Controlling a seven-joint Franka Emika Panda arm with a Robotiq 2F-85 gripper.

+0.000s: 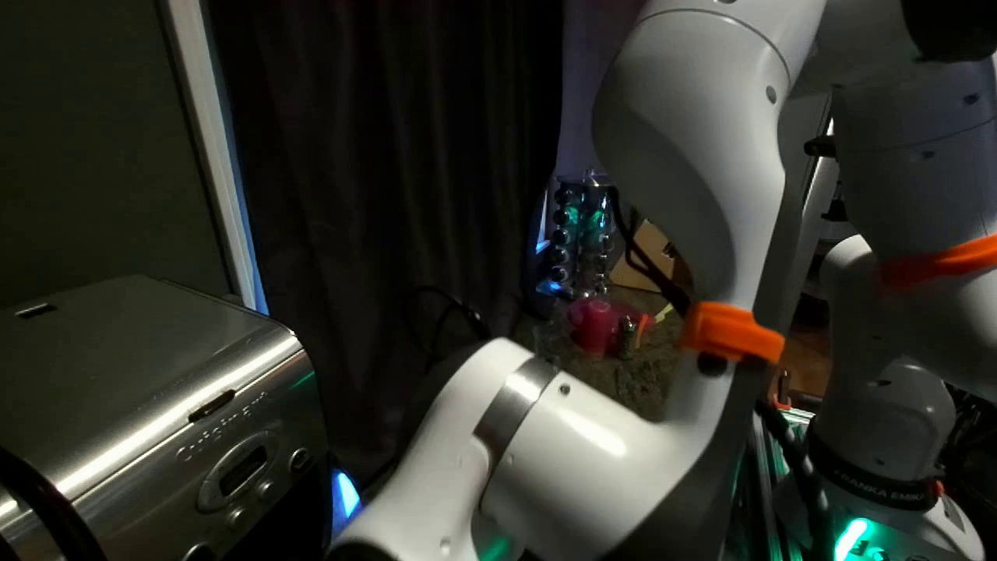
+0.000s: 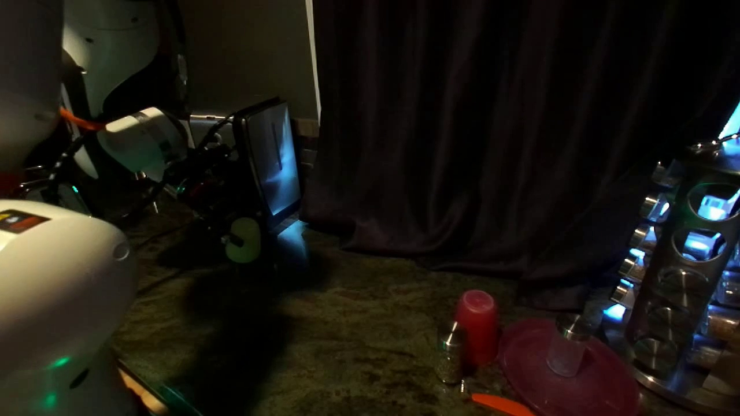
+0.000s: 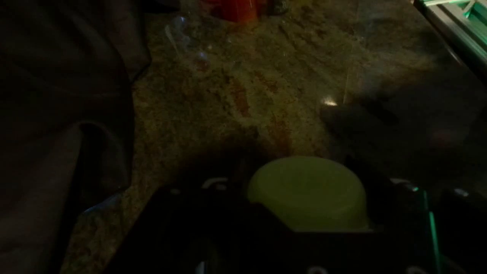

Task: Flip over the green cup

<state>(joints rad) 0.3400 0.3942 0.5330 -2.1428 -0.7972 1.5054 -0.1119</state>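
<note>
Wrist view: pincer [image 3: 309, 183] clamped on green cup [image 3: 310, 198], lower frame, rt of ctr. Prob. grasp done, flip in hand; next: wrist turn, lower to tabletop [image 3: 289, 68], release.

The mottled brown-green countertop [image 2: 358, 346] carries a red tumbler [image 2: 477, 332], apparently mouth down; a metal-topped glass shaker [image 2: 450, 357] stands just beside it; near them lies a slim orange utensil [image 2: 503, 403], close to the rim of a red plate [image 2: 604, 378]; a metal spice rack [image 2: 673, 301] stands across the plate from the tumbler; at the back, a dark curtain [image 2: 451, 127] hangs down to the surface.
</note>
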